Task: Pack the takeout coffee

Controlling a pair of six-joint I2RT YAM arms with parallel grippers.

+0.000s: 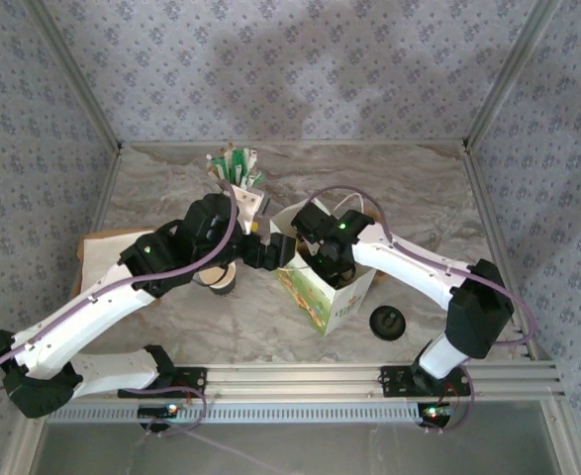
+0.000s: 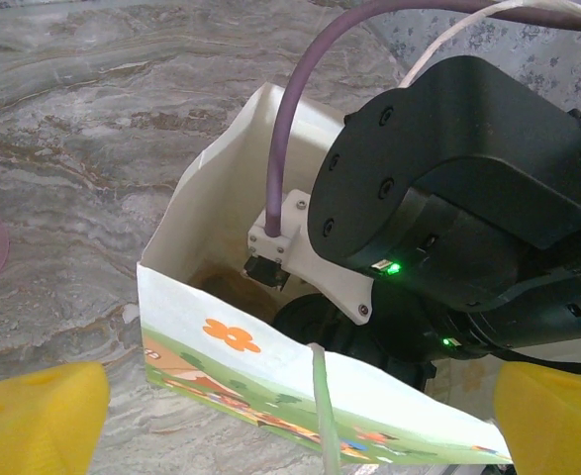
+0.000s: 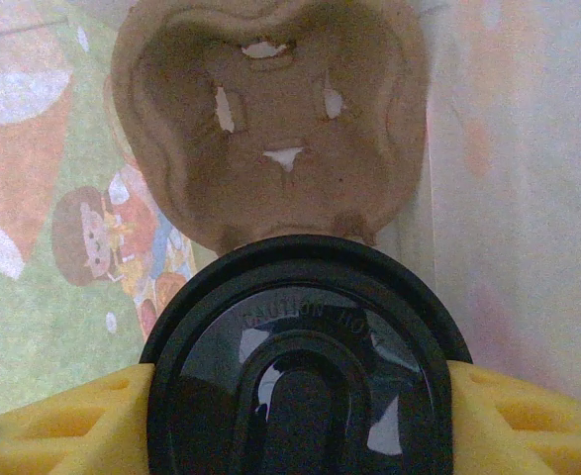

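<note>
My right jaws are gripping the takeout coffee, down inside the white bag above the cardboard tray. Left jaws wide, empty, by the bag's rim. Next, I reckon: lower into 1 slot, release.

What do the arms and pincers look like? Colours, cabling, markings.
White link shells, black joint housings, a green LED on each: left arm, right arm. Purple cable loops along both; right adds a thin white wire. Left pincer and right pincer: yellow blocky plastic fingers.
</note>
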